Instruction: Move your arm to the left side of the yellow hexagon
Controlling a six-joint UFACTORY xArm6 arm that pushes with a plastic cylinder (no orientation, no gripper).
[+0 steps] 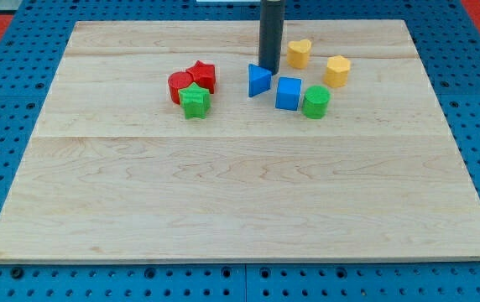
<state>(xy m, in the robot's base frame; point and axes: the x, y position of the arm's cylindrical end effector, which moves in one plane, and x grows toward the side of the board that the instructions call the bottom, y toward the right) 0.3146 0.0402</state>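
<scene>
The yellow hexagon [337,70] lies near the view's top, right of centre. My tip [269,65] is the lower end of the dark rod. It stands well to the left of the hexagon, just above the blue triangle [258,80] and left of the yellow heart-shaped block [299,53]. The heart lies between my tip and the hexagon, slightly higher in the view. My tip appears to touch no block.
A blue cube [288,93] and a green cylinder-like block [315,101] lie below the hexagon's left. A red cylinder [180,86], a red star-like block [201,75] and a green star [195,101] cluster further left. The wooden board [240,193] sits on a blue pegboard.
</scene>
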